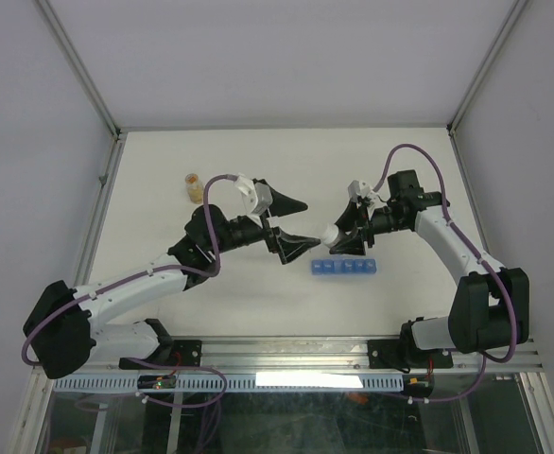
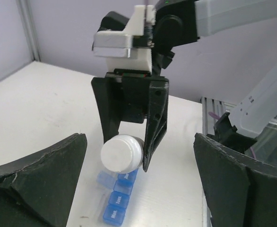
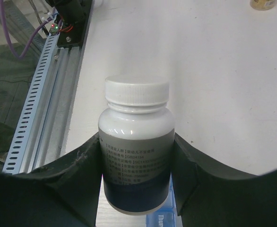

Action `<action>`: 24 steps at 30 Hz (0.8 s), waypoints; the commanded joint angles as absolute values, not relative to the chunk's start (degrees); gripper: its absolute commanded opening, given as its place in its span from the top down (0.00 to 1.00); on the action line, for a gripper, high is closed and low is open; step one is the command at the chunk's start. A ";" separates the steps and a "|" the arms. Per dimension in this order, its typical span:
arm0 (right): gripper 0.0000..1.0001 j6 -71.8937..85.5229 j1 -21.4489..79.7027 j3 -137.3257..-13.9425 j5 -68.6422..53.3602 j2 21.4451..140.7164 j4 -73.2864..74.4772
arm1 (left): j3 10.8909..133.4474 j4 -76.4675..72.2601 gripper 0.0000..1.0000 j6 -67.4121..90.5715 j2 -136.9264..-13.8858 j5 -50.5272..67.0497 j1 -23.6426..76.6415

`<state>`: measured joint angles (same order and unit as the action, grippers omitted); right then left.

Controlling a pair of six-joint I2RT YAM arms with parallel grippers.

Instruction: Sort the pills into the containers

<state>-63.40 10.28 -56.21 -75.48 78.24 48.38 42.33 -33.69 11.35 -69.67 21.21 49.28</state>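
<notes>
The white table carries the whole workspace, and we find both arms reaching inward over its middle. The left arm extends from the near left corner, and the right arm bends in from the near right. The left gripper stands with its two black fingers spread wide apart and nothing between them; it faces the right gripper across a short gap. The right gripper is clamped partway closed on a white pill bottle, one finger pressed against each side of the body. The bottle has its white screw cap fitted, a grey printed label and a dark blue band below it, and the cap end points toward the left gripper. The translucent blue pill organizer strip lies flat on the table just on the near side of the right gripper, its row of square compartments running left to right. In the left wrist view the bottle sits above one end of this strip, where one lid appears to be swung open, though the bottle partly hides it. A small clear bottle with orange-tan contents stands upright at the far left, well apart.
</notes>
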 commanded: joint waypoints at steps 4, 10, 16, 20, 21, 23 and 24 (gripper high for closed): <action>1.00 -65.74 10.55 -58.89 -77.56 77.53 49.31 | 42.75 -31.10 0.01 -6.81 -68.91 38.08 47.35; 1.00 -65.99 10.63 -58.82 -77.80 77.69 49.41 | 47.07 -27.22 0.05 -12.09 -74.77 41.24 44.00; 1.00 -66.09 10.73 -58.80 -77.77 77.78 49.48 | 52.28 -27.70 0.06 -10.83 -81.37 45.34 42.53; 1.00 -66.25 10.83 -58.82 -77.77 77.86 49.56 | 53.83 -28.20 0.08 -9.67 -85.24 46.16 42.47; 1.00 -66.27 10.87 -58.76 -77.75 77.87 49.64 | 53.78 -28.62 0.09 -9.38 -85.42 46.38 42.50; 1.00 -66.40 10.97 -58.84 -77.64 78.00 49.66 | 53.85 -29.32 0.13 -8.76 -85.81 46.85 42.44; 1.00 -66.48 10.98 -58.93 -77.66 78.09 49.80 | 53.83 -29.61 0.15 -8.40 -86.00 46.98 42.44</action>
<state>-64.88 10.44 -56.36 -75.50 78.24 49.43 51.51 -26.13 -8.45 -85.91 43.77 42.39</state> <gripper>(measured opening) 0.545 0.882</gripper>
